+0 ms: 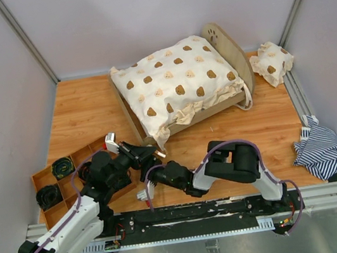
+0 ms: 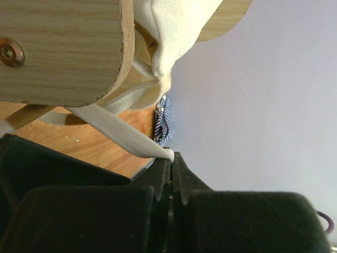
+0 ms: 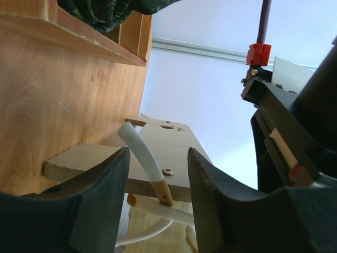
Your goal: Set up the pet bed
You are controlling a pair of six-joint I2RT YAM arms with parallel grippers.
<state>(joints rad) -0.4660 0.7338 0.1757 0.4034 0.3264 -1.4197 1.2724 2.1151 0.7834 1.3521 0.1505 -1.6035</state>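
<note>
The pet bed (image 1: 129,110), a light plywood frame, stands at the back middle with its arched headboard (image 1: 221,40) to the right. A cream bear-print cover (image 1: 177,80) lies over it. The striped mattress (image 1: 318,149) lies crumpled at the right table edge, and shows as a sliver (image 2: 164,118) in the left wrist view. My left gripper (image 1: 139,151) (image 2: 171,158) is shut on a cream strap (image 2: 118,132) hanging from the cover at the footboard (image 2: 63,47). My right gripper (image 1: 155,173) (image 3: 158,153) stands open beside it. A white, tan-tipped strap end (image 3: 143,158) lies between its fingers, untouched.
A wooden compartment tray (image 1: 43,177) (image 3: 100,39) with dark coiled items sits at the front left. The small bear-print pillow (image 1: 272,62) lies at the back right by the wall. Grey walls close in the wooden table on three sides.
</note>
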